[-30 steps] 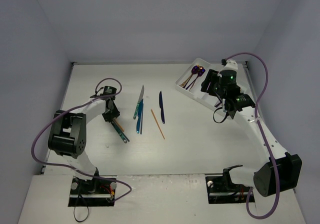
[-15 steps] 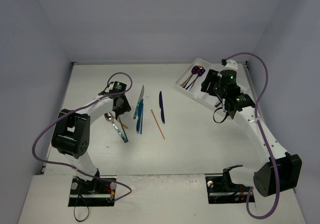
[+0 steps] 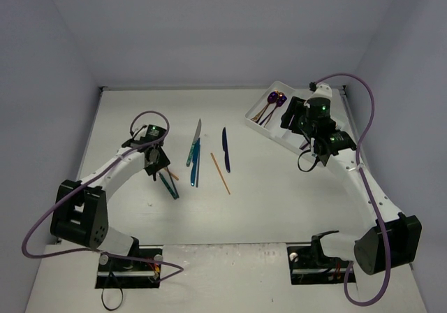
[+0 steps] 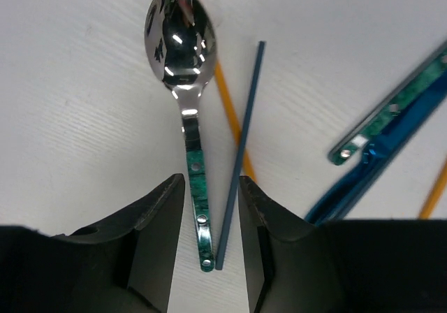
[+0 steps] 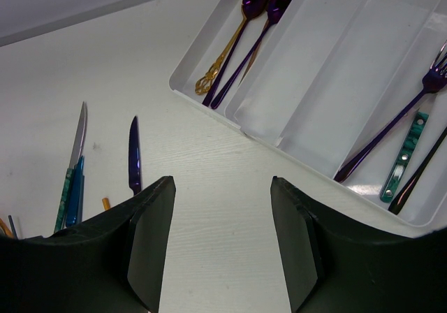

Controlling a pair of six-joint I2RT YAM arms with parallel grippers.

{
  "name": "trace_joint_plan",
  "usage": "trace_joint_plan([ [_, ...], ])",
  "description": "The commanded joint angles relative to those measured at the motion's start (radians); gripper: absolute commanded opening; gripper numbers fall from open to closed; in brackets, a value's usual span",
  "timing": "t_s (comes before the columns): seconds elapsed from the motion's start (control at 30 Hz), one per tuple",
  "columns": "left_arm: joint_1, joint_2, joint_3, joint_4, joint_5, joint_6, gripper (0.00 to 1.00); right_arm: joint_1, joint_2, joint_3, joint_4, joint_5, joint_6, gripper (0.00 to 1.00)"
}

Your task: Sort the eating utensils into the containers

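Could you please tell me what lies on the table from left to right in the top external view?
Teal-handled spoon → silver-bladed knife → dark blue knife → white tray. I left out the blue utensil and the orange chopstick, whose spans overlap their neighbours'.

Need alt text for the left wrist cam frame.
The open left gripper straddles the teal handle of a silver spoon lying on the white table, bowl pointing away. A thin blue chopstick lies beside the spoon, crossing an orange chopstick; a teal utensil and a blue utensil lie at right.
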Motion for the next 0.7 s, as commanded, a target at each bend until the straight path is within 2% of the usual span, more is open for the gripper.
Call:
trace_joint_plan([
  [0.0,0.014,0.049,-0.017,-0.02,-0.016,-0.05,0.33,0.001,-0.033,0.007,0.051,0.005,-0.004,0.55],
  [0.2,0.031,0.132,-0.003,-0.001,-0.015,-0.047,0.32,0.006,-0.041,0.002,0.052,0.007,-0.005,0.55],
  [0.5,0.042,0.21,0.009,0.003,-0.02,-0.044,0.25,0.01,-0.058,-0.002,0.051,0.016,-0.011,0.55],
  [0.57,0.044,0.217,0.009,0.003,-0.017,-0.042,0.21,0.013,-0.057,-0.001,0.051,0.017,-0.014,0.55],
  [0.63,0.048,0.201,0.014,-0.002,-0.012,-0.032,0.08,0.02,-0.055,0.004,0.051,0.011,-0.024,0.55],
  [0.67,0.049,0.18,0.016,-0.01,-0.016,-0.029,0.05,0.026,-0.053,0.01,0.051,0.0,-0.034,0.55],
])
